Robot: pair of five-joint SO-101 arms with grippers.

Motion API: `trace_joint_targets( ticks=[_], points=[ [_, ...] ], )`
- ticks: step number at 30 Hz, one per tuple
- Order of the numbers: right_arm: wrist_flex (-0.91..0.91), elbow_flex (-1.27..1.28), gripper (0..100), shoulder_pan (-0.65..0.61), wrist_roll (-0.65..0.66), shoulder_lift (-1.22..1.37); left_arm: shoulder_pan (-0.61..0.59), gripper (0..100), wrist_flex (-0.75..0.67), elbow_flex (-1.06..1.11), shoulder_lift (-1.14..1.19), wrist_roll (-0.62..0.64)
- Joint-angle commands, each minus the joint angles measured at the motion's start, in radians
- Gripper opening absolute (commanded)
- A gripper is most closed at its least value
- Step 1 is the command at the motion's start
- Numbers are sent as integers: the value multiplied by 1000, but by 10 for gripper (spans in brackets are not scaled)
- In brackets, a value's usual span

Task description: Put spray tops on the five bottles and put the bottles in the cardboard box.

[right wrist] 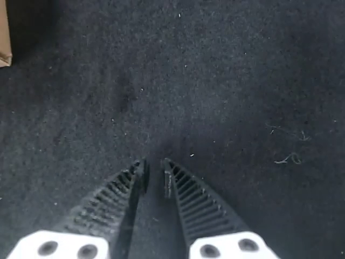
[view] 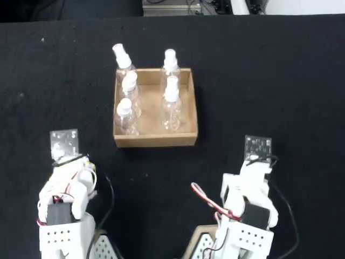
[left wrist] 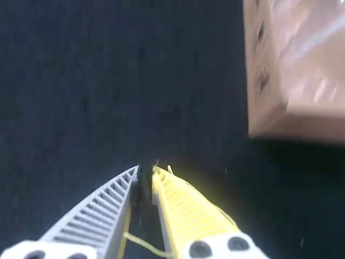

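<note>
The cardboard box [view: 155, 140] sits mid-table with clear spray bottles standing in it, all with white spray tops. Two on the right [view: 172, 102] [view: 170, 67] and two on the left [view: 126, 116] [view: 130, 89] are inside. A fifth bottle [view: 122, 58] stands at the back left corner; I cannot tell whether it is inside the wall. My left gripper [left wrist: 144, 170] is shut and empty over the black cloth, with the box [left wrist: 291, 65] just ahead to one side. My right gripper [right wrist: 153, 164] is shut and empty, and a box corner [right wrist: 4, 32] shows far off.
Both arms are folded back near the table's front edge, the left arm [view: 67, 183] and the right arm [view: 248, 189], each well short of the box. Black cloth [view: 269, 81] covers the whole table. Cables and equipment lie beyond the far edge.
</note>
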Motion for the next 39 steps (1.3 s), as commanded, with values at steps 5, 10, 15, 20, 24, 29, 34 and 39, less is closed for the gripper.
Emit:
trace_joint_targets(
  ticks=[5,10,15,20,24,29,34,39],
  points=[
    [6,-5,11,20,2,-93,-76,30,110,31,2,-155],
    [6,-4,11,3,2,-94,-147,30,110,31,2,-160],
    [6,-4,11,-69,2,-94,-147,30,110,31,2,-160],
    [6,-4,11,-69,2,-94,-131,30,110,31,-26,-160],
    [6,-4,11,-69,2,-94,-88,30,110,30,-46,-160],
    [6,-4,11,-69,2,-94,-68,30,110,30,-43,-160],
    [6,-4,11,-69,2,-94,-74,30,110,30,-34,-160],
    [6,-4,11,-69,2,-94,-74,30,110,30,-34,-160]
  ],
)
